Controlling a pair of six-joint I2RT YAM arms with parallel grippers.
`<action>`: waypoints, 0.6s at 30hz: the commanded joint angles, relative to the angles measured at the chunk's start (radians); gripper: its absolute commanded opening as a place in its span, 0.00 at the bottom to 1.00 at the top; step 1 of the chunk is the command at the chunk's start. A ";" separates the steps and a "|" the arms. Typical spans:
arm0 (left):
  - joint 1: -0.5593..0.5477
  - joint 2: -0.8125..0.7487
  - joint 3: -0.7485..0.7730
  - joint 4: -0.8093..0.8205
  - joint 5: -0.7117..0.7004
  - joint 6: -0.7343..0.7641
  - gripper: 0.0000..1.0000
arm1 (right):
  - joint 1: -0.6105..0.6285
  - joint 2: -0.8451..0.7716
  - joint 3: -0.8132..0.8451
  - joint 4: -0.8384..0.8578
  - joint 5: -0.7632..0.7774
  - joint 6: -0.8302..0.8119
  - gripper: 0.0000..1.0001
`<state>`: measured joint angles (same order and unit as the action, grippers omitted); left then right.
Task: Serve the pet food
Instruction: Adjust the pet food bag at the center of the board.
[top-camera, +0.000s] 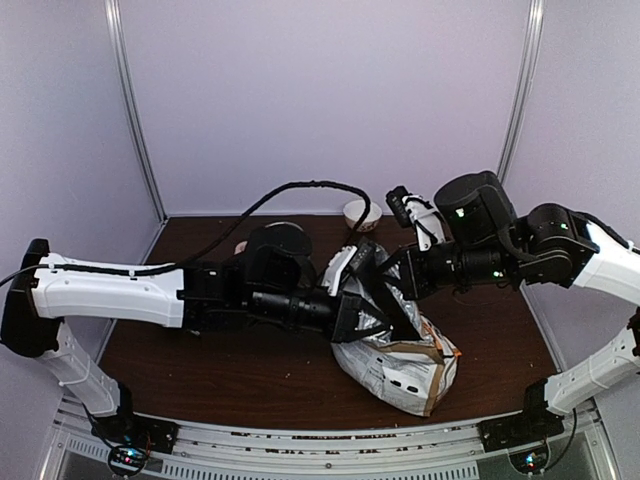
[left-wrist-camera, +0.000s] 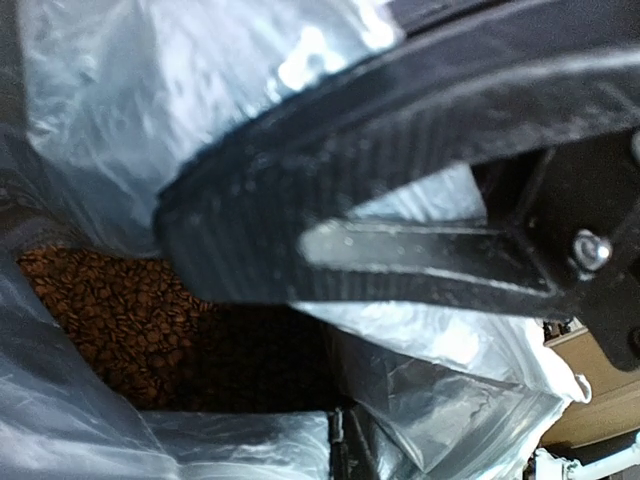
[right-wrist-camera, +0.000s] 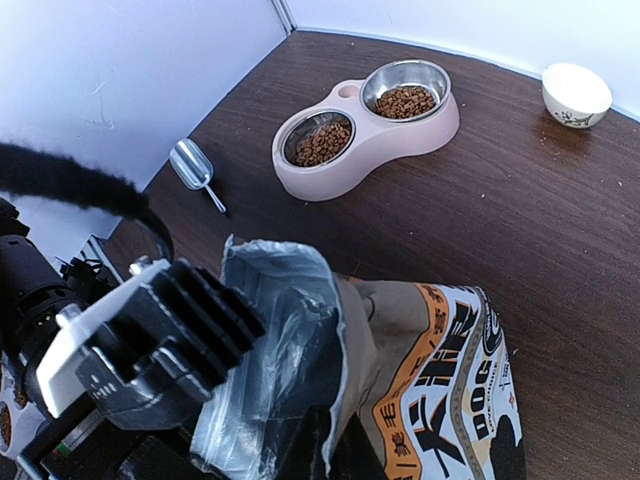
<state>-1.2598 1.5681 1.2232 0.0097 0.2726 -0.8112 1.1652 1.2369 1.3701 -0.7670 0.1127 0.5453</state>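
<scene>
The white-and-kraft pet food bag (top-camera: 402, 368) stands near the table's front, its top hidden under both grippers. My left gripper (top-camera: 358, 318) and my right gripper (top-camera: 392, 292) meet at its mouth, each apparently pinched on the rim. The left wrist view looks into the silver lining (left-wrist-camera: 140, 100) at brown kibble (left-wrist-camera: 100, 310), and the right gripper's black finger (left-wrist-camera: 400, 150) crosses above. The right wrist view shows the printed bag (right-wrist-camera: 450, 380), its raised silver flap (right-wrist-camera: 285, 330) and the left gripper's ribbed body (right-wrist-camera: 165, 335).
The pink double-bowl feeder (right-wrist-camera: 370, 162) stands at the back with kibble in both bowls (right-wrist-camera: 405, 101). The metal scoop (right-wrist-camera: 192, 165) lies on the table beside it. A small white bowl (right-wrist-camera: 575, 92) sits at the back, also in the top view (top-camera: 361, 213).
</scene>
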 joint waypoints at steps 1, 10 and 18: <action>-0.019 -0.155 0.127 0.391 0.003 0.056 0.00 | 0.007 0.015 0.043 0.098 -0.018 -0.009 0.02; -0.013 -0.182 0.061 0.248 -0.208 0.021 0.00 | 0.007 -0.032 0.043 0.084 0.062 0.002 0.20; 0.002 -0.179 0.068 0.192 -0.258 -0.018 0.00 | 0.009 -0.189 -0.035 0.083 0.075 -0.080 0.79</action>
<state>-1.2755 1.4902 1.2110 -0.0875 0.0853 -0.8318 1.1675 1.1549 1.3701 -0.7151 0.1696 0.5198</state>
